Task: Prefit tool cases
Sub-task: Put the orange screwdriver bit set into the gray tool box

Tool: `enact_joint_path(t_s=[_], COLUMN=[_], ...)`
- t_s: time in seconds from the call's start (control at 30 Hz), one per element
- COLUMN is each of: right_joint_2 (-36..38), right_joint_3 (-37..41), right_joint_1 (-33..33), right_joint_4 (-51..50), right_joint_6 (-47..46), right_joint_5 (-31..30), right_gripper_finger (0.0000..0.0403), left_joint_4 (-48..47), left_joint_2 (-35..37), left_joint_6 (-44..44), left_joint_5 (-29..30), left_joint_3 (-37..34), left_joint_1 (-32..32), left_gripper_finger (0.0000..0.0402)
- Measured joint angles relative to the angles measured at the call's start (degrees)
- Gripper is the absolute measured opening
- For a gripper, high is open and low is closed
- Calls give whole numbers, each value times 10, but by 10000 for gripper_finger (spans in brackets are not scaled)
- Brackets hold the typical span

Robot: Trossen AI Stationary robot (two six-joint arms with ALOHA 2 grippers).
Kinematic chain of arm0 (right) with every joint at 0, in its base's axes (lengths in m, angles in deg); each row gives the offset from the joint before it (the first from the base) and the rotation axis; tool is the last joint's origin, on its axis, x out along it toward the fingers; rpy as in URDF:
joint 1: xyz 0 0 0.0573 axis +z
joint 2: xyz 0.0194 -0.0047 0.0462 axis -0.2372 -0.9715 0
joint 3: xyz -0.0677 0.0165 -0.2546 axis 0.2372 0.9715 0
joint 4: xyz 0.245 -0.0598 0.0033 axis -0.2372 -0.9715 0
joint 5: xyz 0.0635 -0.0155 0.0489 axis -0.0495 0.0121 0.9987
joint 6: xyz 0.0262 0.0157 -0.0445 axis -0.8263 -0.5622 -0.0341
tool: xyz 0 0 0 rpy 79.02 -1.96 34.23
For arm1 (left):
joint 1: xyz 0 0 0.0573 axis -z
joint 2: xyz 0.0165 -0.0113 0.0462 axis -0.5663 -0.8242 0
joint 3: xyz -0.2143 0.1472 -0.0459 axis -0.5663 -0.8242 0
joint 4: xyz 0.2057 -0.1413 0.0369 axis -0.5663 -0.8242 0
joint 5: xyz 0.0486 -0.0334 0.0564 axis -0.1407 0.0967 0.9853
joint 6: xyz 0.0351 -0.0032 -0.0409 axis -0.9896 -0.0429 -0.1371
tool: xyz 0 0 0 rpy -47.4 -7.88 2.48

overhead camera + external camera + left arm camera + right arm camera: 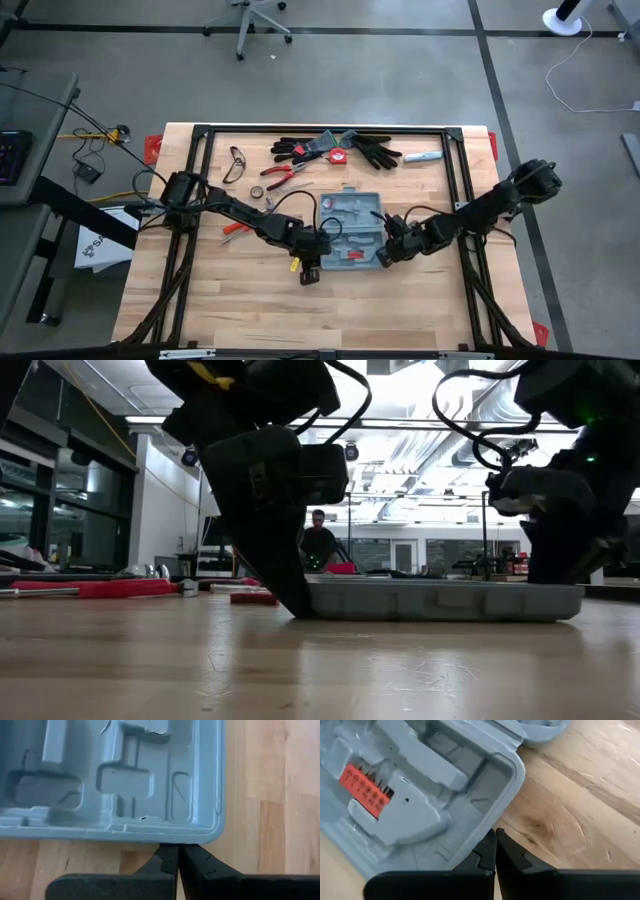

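While the high view lays out the whole tabletop (240,300), it shows the tool case (352,232) lying open and flat near the middle, with the left tool (311,262) at its left near corner and the right tool (387,252) at its right near edge. This view shows the loose items along the far side: black gloves (378,152), red-handled pliers (278,174), a pair of glasses (234,165) and a small roll of tape (257,190).

From the low view, the case (440,600) appears as a shallow grey tray seen edge-on, with the left tool (290,600) reaching down to the wood right against its end; a person (318,542) stands far off in the room behind.

Seen by the left wrist camera, the left tool's fingers (167,862) are clenched together with nothing between them, their tips just at the case's rounded rim (200,836), and the moulded recesses here look vacant. Through the right wrist camera, the right tool's fingers (487,851) are likewise pressed tight and hold nothing, tips at the case's edge (517,775); it also reveals an orange rack of bits (366,789) seated in the moulding.
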Motion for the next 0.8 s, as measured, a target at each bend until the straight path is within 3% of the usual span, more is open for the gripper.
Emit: enact_joint_path(t_s=[0.43,0.63,0.8], right_joint_2=[1,1,1], right_joint_3=[-2,-2,-2], right_joint_1=[39,48,56], right_joint_4=[-13,-14,-12], right_joint_6=[-18,-24,-33], right_joint_5=[1,-9,-22], right_gripper_finger=[0,0,0], left_joint_4=[-106,-209,-230], left_joint_2=[74,109,121], left_joint_6=[-7,-57,-114], left_joint_5=[21,81,98], left_joint_3=[0,0,0], left_joint_1=[3,-2,-33], left_gripper_finger=[0,0,0])
